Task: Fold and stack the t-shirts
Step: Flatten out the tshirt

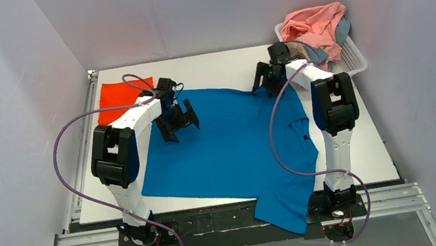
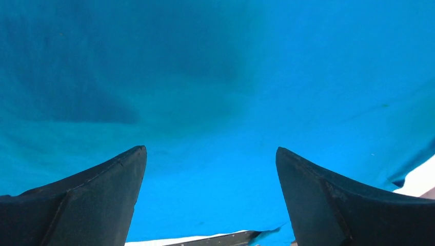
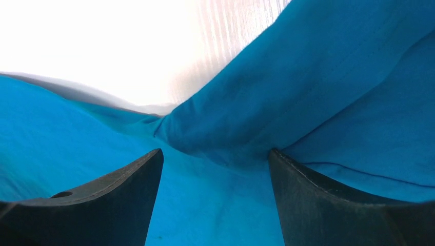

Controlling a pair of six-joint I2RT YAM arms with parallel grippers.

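A bright blue t-shirt [image 1: 232, 147] lies spread flat across the table, and one part of it hangs over the near edge. My left gripper [image 1: 181, 128] hovers open over the shirt's left part. In the left wrist view its jaws [image 2: 210, 151] stand wide apart above smooth blue cloth [image 2: 215, 77], with nothing between them. My right gripper [image 1: 265, 84] is at the shirt's far right edge. There too the jaws [image 3: 215, 154] are open, with a raised fold of blue cloth [image 3: 287, 92] just ahead of the tips. An orange-red t-shirt [image 1: 118, 98] lies folded at the back left.
A white lattice basket [image 1: 354, 59] stands at the back right corner, holding a pink t-shirt [image 1: 317, 25] with a dusty blue one [image 1: 342, 29] beside it. White walls enclose the table on three sides. A metal rail [image 1: 235, 220] runs along the near edge.
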